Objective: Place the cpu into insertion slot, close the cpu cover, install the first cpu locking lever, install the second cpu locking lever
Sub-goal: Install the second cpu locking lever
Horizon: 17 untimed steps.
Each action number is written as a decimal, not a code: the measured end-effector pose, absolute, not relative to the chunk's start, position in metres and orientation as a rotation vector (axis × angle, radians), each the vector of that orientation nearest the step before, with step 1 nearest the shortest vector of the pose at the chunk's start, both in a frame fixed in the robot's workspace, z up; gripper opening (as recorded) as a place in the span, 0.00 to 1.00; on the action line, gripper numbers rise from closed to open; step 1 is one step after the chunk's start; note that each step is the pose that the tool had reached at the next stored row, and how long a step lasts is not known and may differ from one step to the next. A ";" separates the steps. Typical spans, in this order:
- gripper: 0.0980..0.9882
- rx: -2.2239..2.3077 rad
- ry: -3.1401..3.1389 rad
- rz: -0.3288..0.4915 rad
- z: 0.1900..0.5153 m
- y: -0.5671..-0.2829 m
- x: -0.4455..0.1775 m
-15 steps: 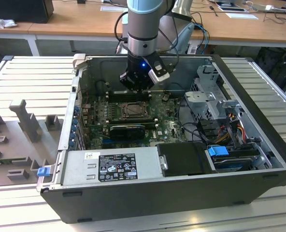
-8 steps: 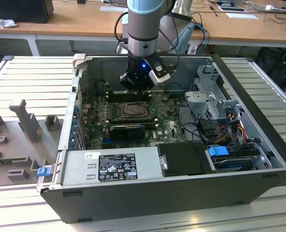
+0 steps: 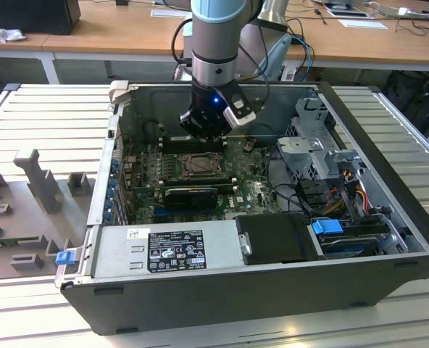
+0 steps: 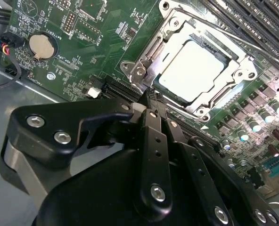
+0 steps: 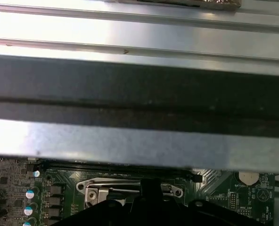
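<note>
You are looking at one cpu [image 4: 192,70] sitting flat in the one insertion slot [image 4: 154,47] on the green motherboard [image 4: 83,52], its pale face showing through the window of the single cpu cover [image 4: 236,70], which is lying down over it. That puts the job, by the look of it, at the locking-lever stage: chip seated, cover closed, and the hand [image 4: 148,96] is hanging with its dark fingertips pinched together, nothing visibly between them, just beside the socket's edge where a thin lever rod [image 4: 146,59] is running along the frame. Whether that rod is latched cannot be told. In the exterior view the one arm [image 3: 213,43] is reaching down into the open computer case [image 3: 388,217], with the hand [image 3: 203,130] hovering near the slot [image 3: 198,166]. Your next move is calling for a fine sideways push on slim wire close to the board. One coin battery [image 4: 39,45] is sitting well apart from the socket. The case is lying on a ribbed metal table [image 3: 48,116].
</note>
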<state>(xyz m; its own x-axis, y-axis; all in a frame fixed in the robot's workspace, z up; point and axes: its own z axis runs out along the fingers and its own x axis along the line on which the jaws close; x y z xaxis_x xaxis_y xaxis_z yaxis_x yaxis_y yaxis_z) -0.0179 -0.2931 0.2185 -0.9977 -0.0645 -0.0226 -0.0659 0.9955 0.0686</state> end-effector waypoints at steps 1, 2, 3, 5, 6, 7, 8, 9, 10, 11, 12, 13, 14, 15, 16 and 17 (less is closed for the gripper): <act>0.01 -0.102 3.118 0.108 0.219 -0.294 -0.018; 0.01 -0.102 3.118 0.108 0.219 -0.296 -0.018; 0.01 -0.102 3.118 0.108 0.219 -0.297 -0.018; 0.01 -0.102 3.118 0.108 0.219 -0.298 -0.018; 0.01 -0.102 3.118 0.108 0.219 -0.298 -0.018; 0.01 -0.102 3.118 0.108 0.220 -0.298 -0.018; 0.01 -0.102 3.118 0.108 0.222 -0.298 -0.018; 0.01 -0.102 3.118 0.108 0.225 -0.298 -0.018; 0.01 -0.102 3.118 0.108 0.228 -0.298 -0.018; 0.01 -0.102 3.118 0.108 0.232 -0.298 -0.018; 0.01 -0.102 3.118 0.108 0.235 -0.298 -0.018; 0.01 -0.102 3.118 0.108 0.244 -0.298 -0.018; 0.01 -0.102 3.117 0.109 0.245 -0.300 -0.018; 0.01 -0.102 3.118 0.108 0.245 -0.302 -0.018; 0.01 -0.102 3.118 0.108 0.245 -0.305 -0.018; 0.01 -0.102 3.118 0.108 0.245 -0.307 -0.018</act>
<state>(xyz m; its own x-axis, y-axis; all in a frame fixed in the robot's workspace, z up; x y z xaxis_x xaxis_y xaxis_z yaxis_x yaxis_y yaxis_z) -0.0179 -0.3067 0.2448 -0.9977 -0.0645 -0.0226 -0.0659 0.9955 0.0684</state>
